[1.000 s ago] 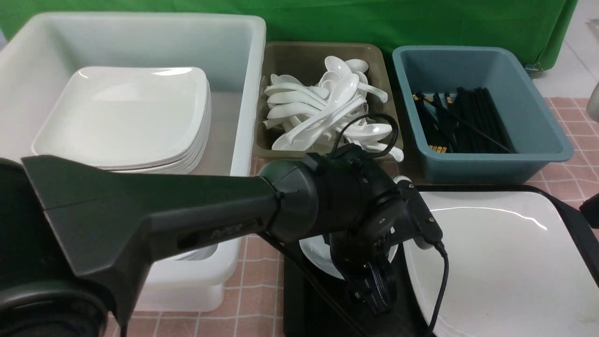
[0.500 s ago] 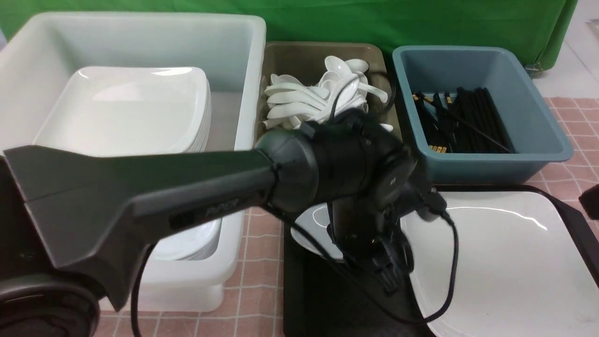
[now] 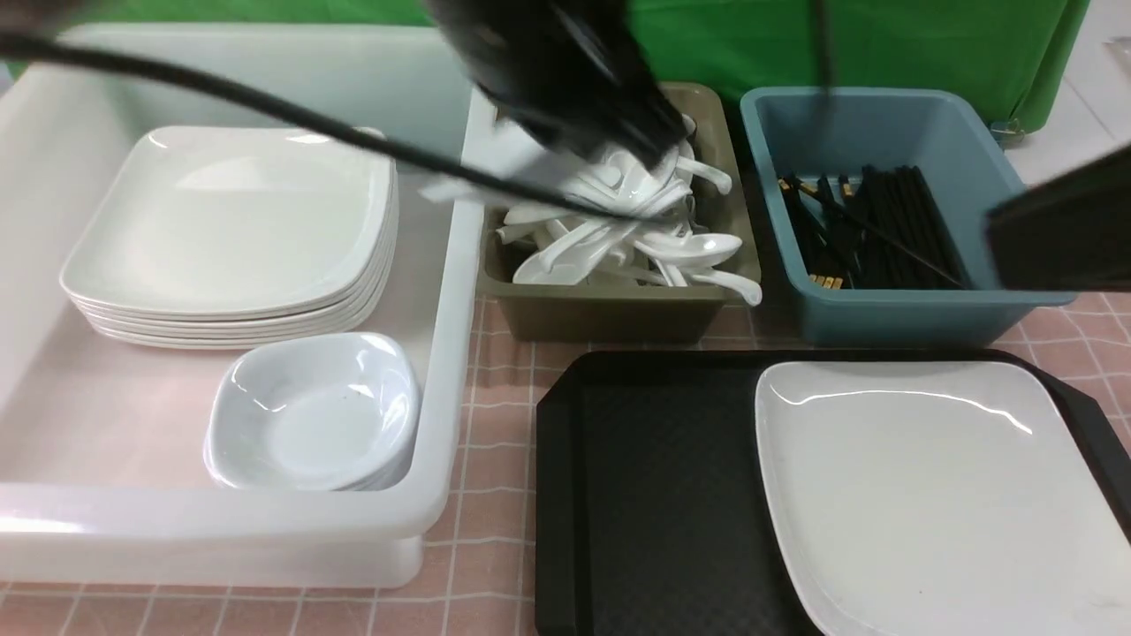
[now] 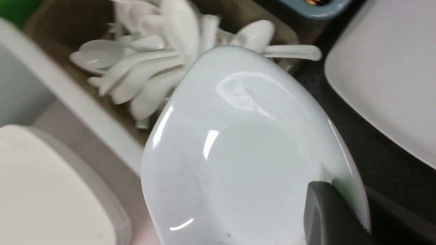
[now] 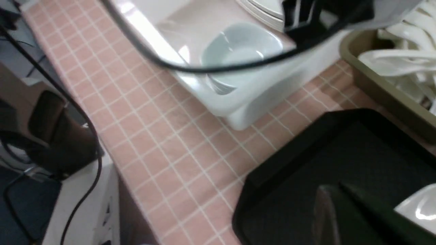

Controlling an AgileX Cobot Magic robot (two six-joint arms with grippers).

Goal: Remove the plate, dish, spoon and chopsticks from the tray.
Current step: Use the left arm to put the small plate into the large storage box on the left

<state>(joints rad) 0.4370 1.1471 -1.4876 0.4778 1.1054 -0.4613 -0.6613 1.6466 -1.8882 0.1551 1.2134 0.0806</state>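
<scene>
The black tray (image 3: 654, 495) holds only the large white plate (image 3: 937, 495) on its right half. My left gripper (image 4: 351, 200) is shut on the rim of a small deep white dish (image 4: 245, 153). It holds the dish high over the edge between the olive bin and the white tub. In the front view the arm and dish (image 3: 495, 168) are a blur. My right gripper (image 5: 335, 192) hovers high on the right, jaws close together and empty. No spoon or chopsticks lie on the tray.
A white tub (image 3: 446, 291) on the left holds a stack of plates (image 3: 230, 221) and stacked small dishes (image 3: 309, 415). An olive bin (image 3: 610, 314) holds several spoons. A blue bin (image 3: 928, 314) holds black chopsticks. My right arm (image 3: 1060, 230) blurs over the blue bin.
My left arm has lifted the dish off the tray's left part and swung it up and back over the bins. My right arm has come further into view at the right.
</scene>
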